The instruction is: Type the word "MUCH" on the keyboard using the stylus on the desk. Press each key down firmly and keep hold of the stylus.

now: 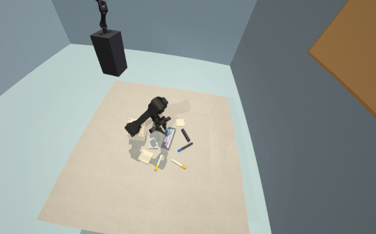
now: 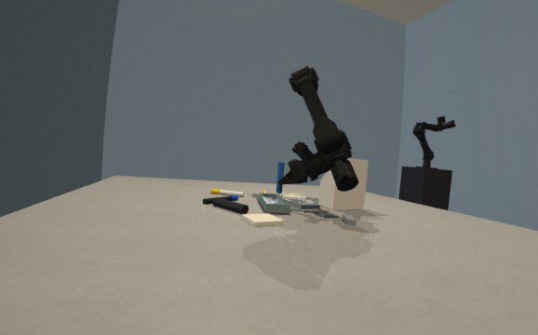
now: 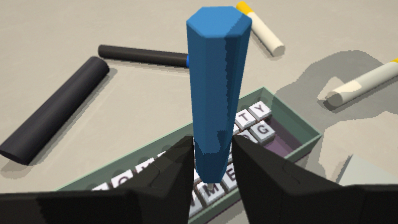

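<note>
My gripper (image 1: 166, 130) (image 2: 280, 182) (image 3: 212, 144) is shut on the blue stylus (image 1: 166, 132) (image 2: 280, 169) (image 3: 214, 75), which stands upright between the fingertips. The keyboard (image 2: 275, 209) (image 3: 293, 114), a green-rimmed tray of white letter keys, lies under the fingers. In the wrist view the stylus's blue lower end shows just above the M key (image 3: 211, 190); whether it touches or presses the key I cannot tell. The E, G, T and Y keys show to the right of the stylus. The fingers and stylus hide many of the other keys, and I cannot make out U, C or H.
Beyond the keyboard lie a thick black cylinder (image 1: 185, 134) (image 3: 57, 112) and a black marker (image 1: 187, 146) (image 3: 142, 55) with a blue end. Two white-and-yellow markers (image 1: 179, 164) (image 3: 364, 84) lie off its end. A beige block and pale pads (image 1: 180, 123) (image 2: 262, 220) are nearby.
</note>
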Robot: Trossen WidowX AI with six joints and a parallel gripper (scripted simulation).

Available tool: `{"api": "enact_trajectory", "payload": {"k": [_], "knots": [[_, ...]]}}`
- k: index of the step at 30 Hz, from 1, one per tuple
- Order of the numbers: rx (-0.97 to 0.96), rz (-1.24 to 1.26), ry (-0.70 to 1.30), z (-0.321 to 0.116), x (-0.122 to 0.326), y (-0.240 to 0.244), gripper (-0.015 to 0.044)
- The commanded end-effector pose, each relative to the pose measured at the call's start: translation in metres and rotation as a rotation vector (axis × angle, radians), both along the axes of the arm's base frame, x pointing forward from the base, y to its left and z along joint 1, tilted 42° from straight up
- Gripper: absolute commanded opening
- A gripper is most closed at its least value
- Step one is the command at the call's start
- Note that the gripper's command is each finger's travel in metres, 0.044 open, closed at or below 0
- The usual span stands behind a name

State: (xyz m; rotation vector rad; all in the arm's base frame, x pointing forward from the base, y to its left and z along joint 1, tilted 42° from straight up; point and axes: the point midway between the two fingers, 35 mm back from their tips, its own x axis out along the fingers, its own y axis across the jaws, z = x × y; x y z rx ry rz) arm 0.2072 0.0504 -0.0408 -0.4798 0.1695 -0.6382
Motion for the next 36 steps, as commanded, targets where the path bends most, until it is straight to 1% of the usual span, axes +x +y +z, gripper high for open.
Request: {"api": "enact_trajectory", "payload": {"k": [1,16,26,34,36], "knots": [[-0.010,0.006,0.006,-0.003,0.000,-0.002,0.0081],[-0.010,0.006,0.006,-0.002,0.000,-0.001,0.0081],[-0.008,0.006,0.007,0.024,-0.005,0.022,0.0081],[-0.017,0.012,0.012,0.022,-0.005,0.021,0.0084],[-0.017,0.012,0.012,0.022,-0.005,0.021,0.0070]]}}
